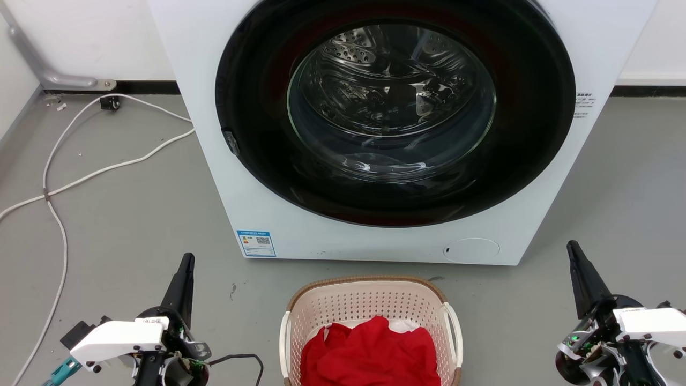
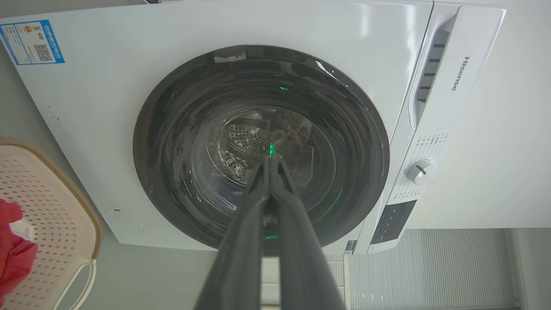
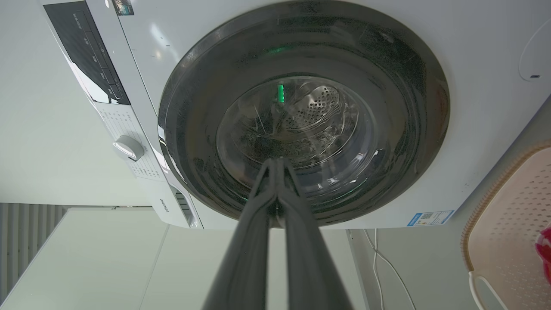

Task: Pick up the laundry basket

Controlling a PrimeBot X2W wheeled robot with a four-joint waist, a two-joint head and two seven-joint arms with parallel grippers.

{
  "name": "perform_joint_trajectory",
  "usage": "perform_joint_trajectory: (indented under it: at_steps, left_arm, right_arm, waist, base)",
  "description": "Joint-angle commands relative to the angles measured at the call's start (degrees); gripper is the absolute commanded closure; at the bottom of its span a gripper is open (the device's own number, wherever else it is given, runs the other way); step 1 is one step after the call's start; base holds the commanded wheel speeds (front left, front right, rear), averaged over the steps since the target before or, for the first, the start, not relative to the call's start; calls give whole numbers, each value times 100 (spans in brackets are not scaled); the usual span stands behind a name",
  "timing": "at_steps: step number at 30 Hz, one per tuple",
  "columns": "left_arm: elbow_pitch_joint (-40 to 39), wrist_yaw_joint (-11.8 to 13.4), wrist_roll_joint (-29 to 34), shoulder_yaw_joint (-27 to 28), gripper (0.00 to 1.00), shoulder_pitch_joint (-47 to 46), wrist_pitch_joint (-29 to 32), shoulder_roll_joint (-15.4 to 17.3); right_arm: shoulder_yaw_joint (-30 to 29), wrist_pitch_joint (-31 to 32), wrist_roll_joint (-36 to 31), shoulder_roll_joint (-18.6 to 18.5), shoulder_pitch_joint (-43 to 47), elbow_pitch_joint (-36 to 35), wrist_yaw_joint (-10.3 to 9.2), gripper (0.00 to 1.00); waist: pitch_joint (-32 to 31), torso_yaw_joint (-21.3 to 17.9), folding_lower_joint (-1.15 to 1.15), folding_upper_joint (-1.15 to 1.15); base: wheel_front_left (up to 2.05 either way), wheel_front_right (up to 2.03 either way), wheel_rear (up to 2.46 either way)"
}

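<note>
Floor room: bare grey floor (image 1: 509, 300) either side of the laundry basket (image 1: 370, 301), between it and my grippers.
Basket: centred at floor's near edge, just before the washing machine (image 1: 214, 161); red cloth (image 1: 370, 354) inside.
Left gripper (image 1: 187, 260): my fingers together, empty, well left of basket.
Right gripper (image 1: 572, 247): fingers together, empty, well right.
Cable (image 1: 80, 177): white, loose along floor's left side.

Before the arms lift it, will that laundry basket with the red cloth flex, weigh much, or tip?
The laundry basket looks like moulded perforated plastic: probably stiff and light. The red cloth inside is soft, likely adding little weight. Handles sit on both sides, so a one-sided lift would probably tilt it.
</note>
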Motion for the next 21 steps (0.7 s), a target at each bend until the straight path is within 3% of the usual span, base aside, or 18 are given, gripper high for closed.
perform_joint_trajectory:
  at_steps: [1,21]
  left_arm:
    - [-1,-16,-12,14,100,-30,13,-12]
    - [-1,-16,-12,15,100,-30,14,-12]
  right_arm:
    - [-3,23,-34,16,-60,6,-2,100]
    - [-8,25,-41,20,-62,6,-2,100]
  waist:
    - [0,0,0,0]
    - [0,0,0,0]
  base:
    - [0,0,0]
    - [0,0,0]
